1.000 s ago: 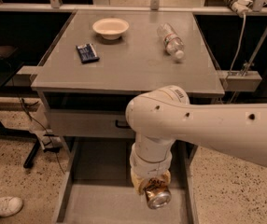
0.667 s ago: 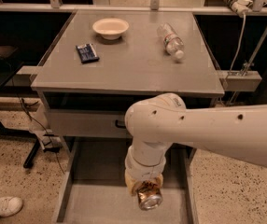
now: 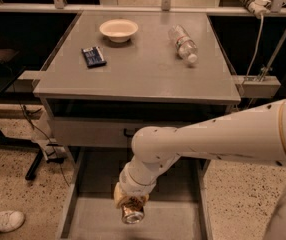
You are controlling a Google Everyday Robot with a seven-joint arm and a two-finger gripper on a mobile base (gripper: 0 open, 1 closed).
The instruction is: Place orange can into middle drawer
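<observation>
Now clamped in the gripper [image 3: 132, 208] of the single white arm [image 3: 223, 139]: one orange can [image 3: 133, 215], hanging below the desk's [image 3: 148, 71] front edge, over the pulled-out middle drawer [image 3: 69, 211], silver end toward the camera. Looks thin-walled and light, probably stiff enough for a firm pinch yet easy to dent if squeezed hard; smooth and round, so likely to slip or roll once let go. Best taken across the cylindrical body, midway between the ends, as appears to be the case here, with the pincer pressed against its sides. Not yet touching the drawer floor, as far as can be told.

On the desk top, counted: one cream bowl [image 3: 118, 30] near the far edge, left of centre; one dark blue packet [image 3: 93, 56] toward the left edge; one clear plastic bottle [image 3: 182, 42] with white cap lying on its side toward the far right corner. Under the front edge, one closed drawer front [image 3: 88, 132] with a small black handle. At lower left on the speckled floor, one white shoe [image 3: 3, 220].
</observation>
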